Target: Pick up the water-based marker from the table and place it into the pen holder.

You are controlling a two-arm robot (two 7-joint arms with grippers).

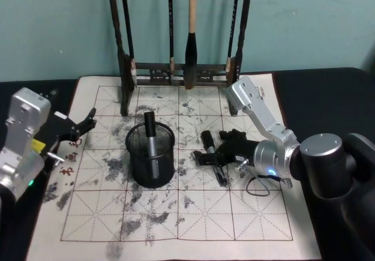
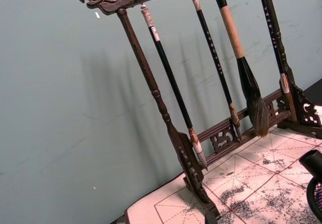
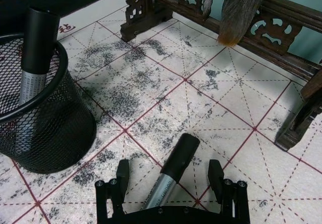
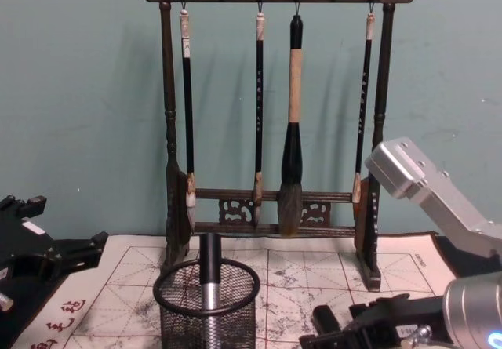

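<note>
Right gripper, jaws wide, straddles the water-based marker, not yet lifted; pen holder stands near, left gripper idles beyond.

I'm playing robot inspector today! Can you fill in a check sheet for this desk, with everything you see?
Surface: dark table, covered by a cream gridded mat with grey ink smudges.
Job's things: one marker lies on the mat, right of the pen holder; a second marker stands inside it.
Clutter: nothing seen.
Grippers: right gripper low and open, fingers either side of the lying marker, gaps showing; left gripper parked over the mat's left edge.
Cables: thin dark loop by the right wrist.
Surroundings: wooden brush rack with four hanging brushes at the back; teal wall.
</note>
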